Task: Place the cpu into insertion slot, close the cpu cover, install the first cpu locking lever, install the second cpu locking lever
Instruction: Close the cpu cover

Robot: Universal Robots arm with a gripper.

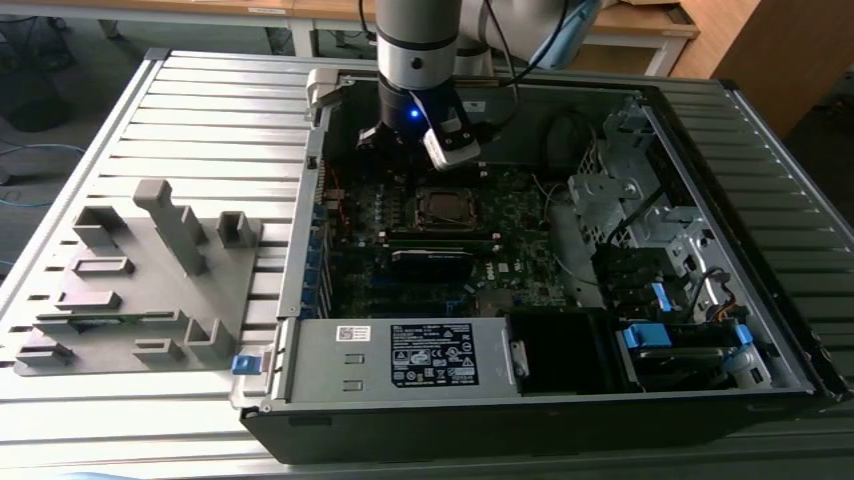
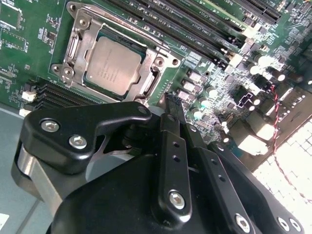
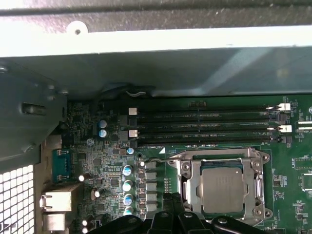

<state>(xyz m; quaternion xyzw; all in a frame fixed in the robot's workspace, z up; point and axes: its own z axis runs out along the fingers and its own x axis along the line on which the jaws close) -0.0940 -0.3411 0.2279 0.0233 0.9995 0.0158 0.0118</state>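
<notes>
The cpu [image 2: 113,66] lies flat in the insertion slot [image 1: 442,207], with the cpu cover [image 2: 76,48] folded down around it. The fingers [image 2: 173,146] are together and hold nothing. Their tips sit just beside one edge of the cover, near a row of small capacitors [image 3: 127,185]. Long memory slots [image 3: 204,127] run along another side of the cover, and the case wall [image 3: 146,63] rises beyond them. In the exterior view the arm [image 1: 416,40] comes straight down into the open computer case [image 1: 534,425] on the slatted bench [image 1: 200,110].
</notes>
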